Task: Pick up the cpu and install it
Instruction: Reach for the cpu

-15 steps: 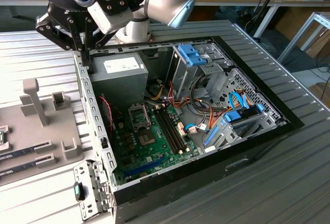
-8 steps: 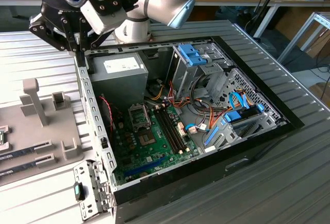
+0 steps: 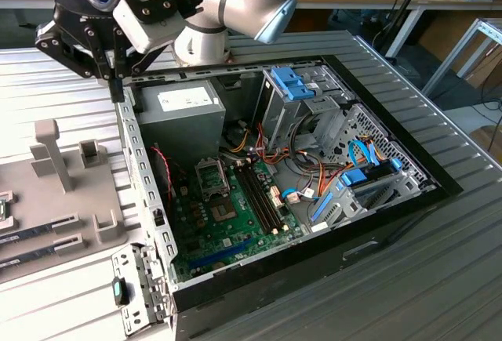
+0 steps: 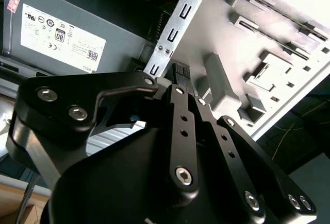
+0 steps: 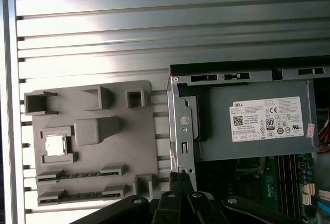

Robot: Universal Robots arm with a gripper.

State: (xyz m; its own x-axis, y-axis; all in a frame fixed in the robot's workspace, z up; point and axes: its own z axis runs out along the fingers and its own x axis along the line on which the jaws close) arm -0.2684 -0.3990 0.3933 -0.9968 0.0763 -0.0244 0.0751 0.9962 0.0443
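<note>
The cpu (image 5: 55, 145), a small shiny silver square, lies in a pocket of the grey fixture tray (image 5: 129, 147) beside the open computer case (image 3: 439, 180). My gripper (image 3: 116, 88) hangs above the case's edge, between the tray and the power supply (image 3: 176, 117). Its thin black fingers (image 5: 178, 178) are together with nothing between them, and the gripper (image 4: 180, 73) stands some way from the cpu. The metal socket frame (image 3: 211, 175) sits on the green motherboard (image 3: 227, 223) just in front of the power supply.
The tray (image 3: 70, 208) also carries upright posts (image 3: 47, 153) and two long memory sticks (image 3: 39, 235). Inside the case are drive cages (image 3: 302, 98), coloured cables (image 3: 314, 176) and blue latches. The ribbed metal table (image 3: 439, 278) surrounds everything.
</note>
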